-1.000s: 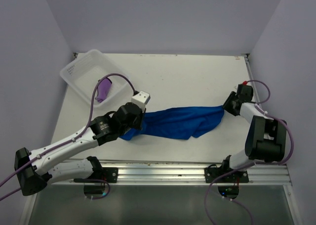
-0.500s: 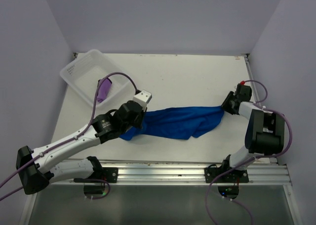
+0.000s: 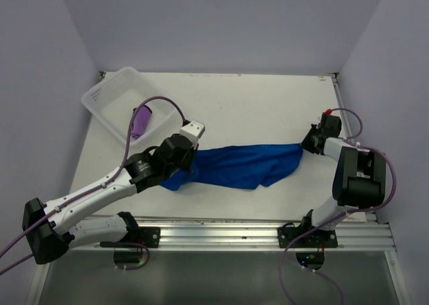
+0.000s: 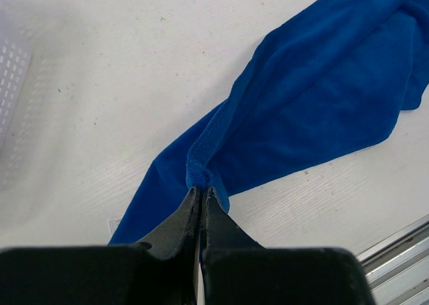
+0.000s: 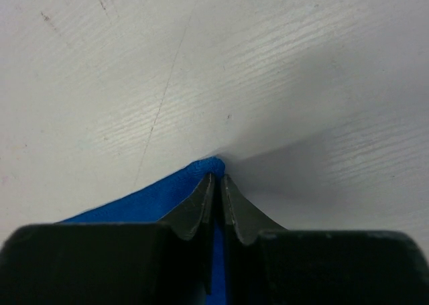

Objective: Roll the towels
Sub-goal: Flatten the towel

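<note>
Towel [image 3: 241, 165], blue, lies pinched at both ends.

Count: 1 desk [image 3: 255, 104]. 1 white basket [image 3: 107, 94] at the far-left corner. 2 towels total: 1 purple towel [image 3: 140, 122] in the basket, 1 blue towel [image 3: 241, 165] out on the desk toward the near edge. 2 arms with 1 claw each, so 2 claws: left claw [image 4: 202, 192], right claw [image 5: 216, 179]. 2 purple cables [image 3: 163, 101], one per arm.
</note>
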Controlling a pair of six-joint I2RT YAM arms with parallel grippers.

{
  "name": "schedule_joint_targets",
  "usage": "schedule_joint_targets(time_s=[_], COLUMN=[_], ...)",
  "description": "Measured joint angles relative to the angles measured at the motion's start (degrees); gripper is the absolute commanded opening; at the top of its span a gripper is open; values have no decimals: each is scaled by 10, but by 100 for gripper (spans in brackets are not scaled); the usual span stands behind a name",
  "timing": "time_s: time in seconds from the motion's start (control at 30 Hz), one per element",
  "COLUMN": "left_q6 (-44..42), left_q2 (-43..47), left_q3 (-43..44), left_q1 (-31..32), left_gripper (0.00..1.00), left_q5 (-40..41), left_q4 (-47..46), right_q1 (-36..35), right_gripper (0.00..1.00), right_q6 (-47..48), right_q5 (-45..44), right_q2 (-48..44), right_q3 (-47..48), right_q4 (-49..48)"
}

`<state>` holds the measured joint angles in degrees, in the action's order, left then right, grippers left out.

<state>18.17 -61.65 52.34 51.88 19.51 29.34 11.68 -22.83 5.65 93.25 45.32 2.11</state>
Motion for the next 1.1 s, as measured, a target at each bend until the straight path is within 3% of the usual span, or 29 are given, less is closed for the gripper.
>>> schedule_joint_targets(time_s=[0.03, 0.23, 0.63, 0.9, 1.1], left_q6=[0, -8, -57, -86, -94], left_q2=[0, 0, -1, 16, 49], left_q3=[0, 1, 61, 100, 99], left_q1=[-1, -20, -163, -253, -284], left_gripper=[0, 0, 0, 0, 0], left_q5=[-2, -23, -78, -99, -98], left_q4=[0, -2, -14, -14, -12], right_q1=[0, 0, 0, 0, 0], right_gripper=[0, 0, 0, 0, 0], right_q6=[2, 8, 37, 60, 59], right_q5=[0, 6, 58, 75, 74], right_q2=[0, -42, -245, -328, -357], right_q3=[0, 0, 48, 74, 82], right_q4=[0, 17, 85, 151, 183])
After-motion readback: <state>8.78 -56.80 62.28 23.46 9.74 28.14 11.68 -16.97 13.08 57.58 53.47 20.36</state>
